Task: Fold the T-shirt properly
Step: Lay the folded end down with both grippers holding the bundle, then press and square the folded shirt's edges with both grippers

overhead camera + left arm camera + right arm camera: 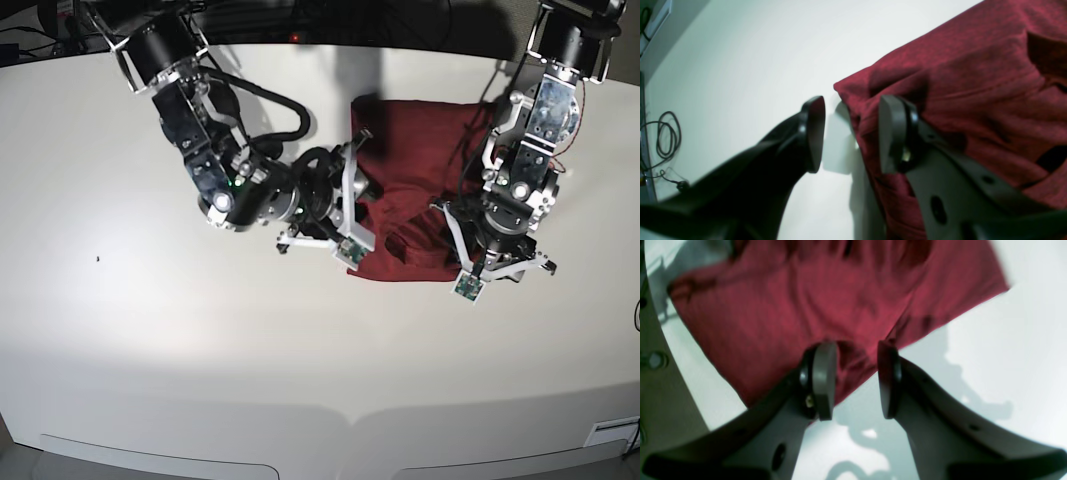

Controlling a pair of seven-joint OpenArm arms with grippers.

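Base view is showing the maroon T-shirt (415,190) lying bunched and partly folded in the upper middle of the frame on the white tabletop (150,350), with the two arms crowding it from both sides. On the frame's right, the left hand (487,255) is hanging over the shirt's lower right corner; on the frame's left, the right hand (352,205) is reaching in sideways at the shirt's left edge. In the left wrist view the left hand (850,133) is standing with its pads apart and nothing between them: one pad is sitting over bare tabletop at centre left, the other is lying against or just above the T-shirt (973,83) near a rounded fabric corner, and I cannot tell whether it is touching. In the right wrist view the right hand (853,380) is likewise parted and gripping nothing, straddling the lower edge of the T-shirt (806,300) at the frame's centre. My worry is that either hand, closing from here, is likely to be pinching only the top layer of this thin, wrinkly cloth, so the layers underneath would be dragging behind and the fold would be coming out skewed. The left hand seems the riskier one, since its pad over bare tabletop may be closing past the corner and catching nothing. With both wrists so near each other, a lift could also be pulling the garment unevenly.
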